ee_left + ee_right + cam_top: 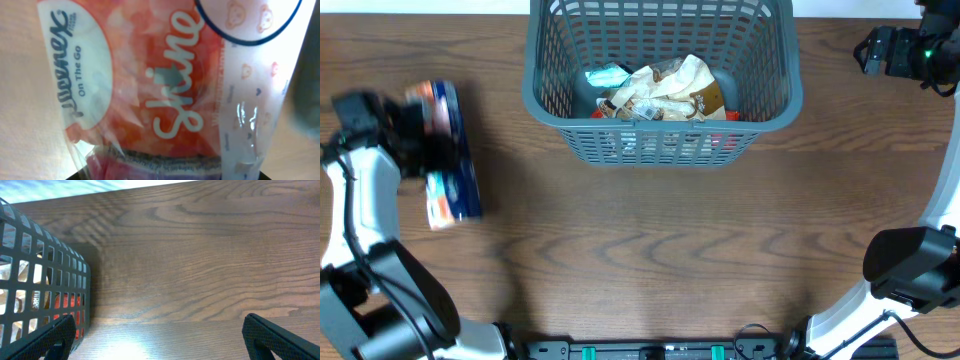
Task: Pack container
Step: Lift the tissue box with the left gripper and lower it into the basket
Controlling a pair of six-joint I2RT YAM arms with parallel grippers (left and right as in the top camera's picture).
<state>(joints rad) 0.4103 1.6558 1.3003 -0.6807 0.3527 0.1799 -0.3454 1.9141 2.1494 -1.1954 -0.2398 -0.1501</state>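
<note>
The container is a dark grey-blue lattice basket at the back middle of the table, holding crumpled wrappings. Its wall also shows at the left of the right wrist view. My left gripper is at the far left, blurred, shut on a Kleenex tissue pack in orange and blue wrap. That pack fills the left wrist view and hides the fingers. My right gripper is at the back right, to the right of the container. Its fingers are wide apart and empty above the wood.
Brown wooden tabletop. The arm bases stand at the front left and front right.
</note>
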